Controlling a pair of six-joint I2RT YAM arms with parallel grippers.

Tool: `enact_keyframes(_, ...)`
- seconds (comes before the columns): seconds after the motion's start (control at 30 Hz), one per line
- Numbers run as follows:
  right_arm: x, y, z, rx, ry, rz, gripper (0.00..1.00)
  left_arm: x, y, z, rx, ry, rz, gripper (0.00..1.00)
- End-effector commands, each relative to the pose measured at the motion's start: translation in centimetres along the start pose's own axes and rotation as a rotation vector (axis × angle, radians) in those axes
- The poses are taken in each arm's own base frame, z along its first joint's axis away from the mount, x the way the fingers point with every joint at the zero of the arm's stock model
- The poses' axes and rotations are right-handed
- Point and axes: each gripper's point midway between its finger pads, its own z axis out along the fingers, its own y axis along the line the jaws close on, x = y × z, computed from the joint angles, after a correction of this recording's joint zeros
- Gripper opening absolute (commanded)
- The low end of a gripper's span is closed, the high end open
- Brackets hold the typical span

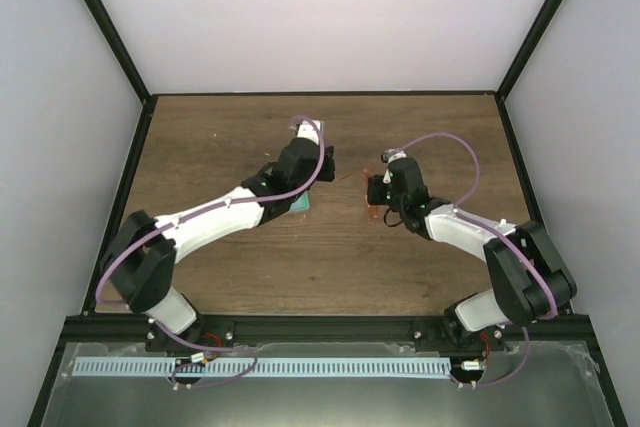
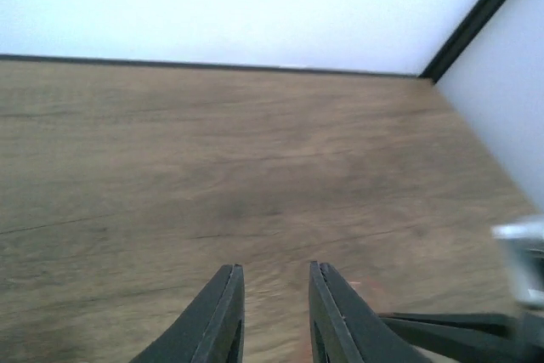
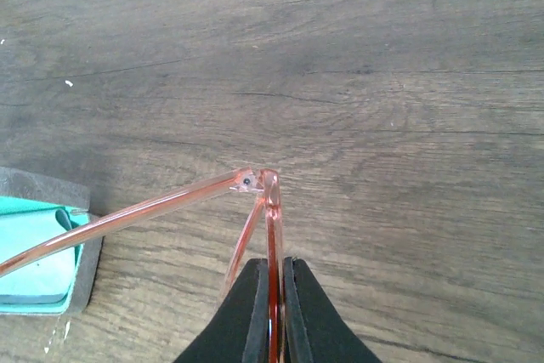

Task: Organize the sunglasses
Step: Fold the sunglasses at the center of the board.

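Right end effector (image 3: 274, 276) pinches the one pair of sunglasses (image 3: 153, 207) over the table (image 3: 382, 82), one arm reaching across the single grey case (image 3: 85, 263). Left end effector (image 2: 274, 282) is narrowly parted and empty.

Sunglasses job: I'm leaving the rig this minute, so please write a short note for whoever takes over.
Left tool: slightly open, with nothing between its fingers.
Right tool: shut on the sunglasses, pinching the thin red frame.
Sunglasses: one arm is swung out, and its end reaches over the edge of the open case.
Done: the glasses are gripped.
Left: they are not yet in the case. Probably fold the arm, then set them inside.
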Motion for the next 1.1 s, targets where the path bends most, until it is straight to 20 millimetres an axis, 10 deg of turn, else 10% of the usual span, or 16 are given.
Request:
enact_keyframes(0.0, -2.1, 0.8, -1.7, -0.038, -0.084, -0.011, 0.01, 3.4, 2.5, 3.2, -0.035, 0.112, 0.106, 0.23)
enact_keyframes(0.37, -2.9, 1.9, -3.0, -0.097, -0.124, -0.013, 0.01, 6.6, 1.3, 8.2, 0.008, 0.183, 0.080, 0.23)
enact_keyframes(1.07, -2.9, 4.2, -1.7, -0.227, -0.080, 0.093, 0.01, 14.1, -0.6, 9.2, -0.097, 0.286, -0.114, 0.24)
